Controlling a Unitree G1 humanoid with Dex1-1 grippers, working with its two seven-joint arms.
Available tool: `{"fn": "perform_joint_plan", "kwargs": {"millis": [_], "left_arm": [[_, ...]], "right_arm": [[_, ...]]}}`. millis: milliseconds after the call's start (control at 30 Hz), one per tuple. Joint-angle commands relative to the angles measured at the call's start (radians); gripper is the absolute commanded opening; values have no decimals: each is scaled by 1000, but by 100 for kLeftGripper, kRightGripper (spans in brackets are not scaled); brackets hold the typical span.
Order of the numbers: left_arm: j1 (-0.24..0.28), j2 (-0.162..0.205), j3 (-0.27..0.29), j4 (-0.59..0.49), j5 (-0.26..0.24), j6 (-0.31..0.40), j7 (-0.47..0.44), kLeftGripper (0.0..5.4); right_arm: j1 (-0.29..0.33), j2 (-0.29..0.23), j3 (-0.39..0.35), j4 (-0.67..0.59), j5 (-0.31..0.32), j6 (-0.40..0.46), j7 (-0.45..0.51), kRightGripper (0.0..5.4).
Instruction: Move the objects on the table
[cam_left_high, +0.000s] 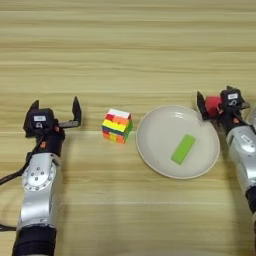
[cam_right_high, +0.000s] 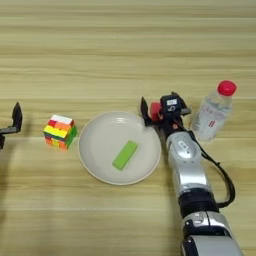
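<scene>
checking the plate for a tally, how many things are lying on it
1: the green block lies on the plate. The red cube, by the rim, sits between the right gripper's open fingers, not on the plate.

2 head-mounted eyes look steeply down, sharing the plate (cam_left_high: 150, 150) and table (cam_left_high: 125, 45).

Wooden table (cam_left_high: 125, 45) (matt, grained); clear plastic bottle (cam_right_high: 212, 114).
</scene>
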Motion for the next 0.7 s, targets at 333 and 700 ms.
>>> {"fn": "perform_joint_plan", "kwargs": {"millis": [333,700], "left_arm": [[-3,4,1,5,6,-4,3,540],[-2,4,1,4,6,-5,3,540]], "right_arm": [[30,-15,16,-130,-29,-44,-10,539],[83,-38,4,-330,-80,-66,-59,539]]}}
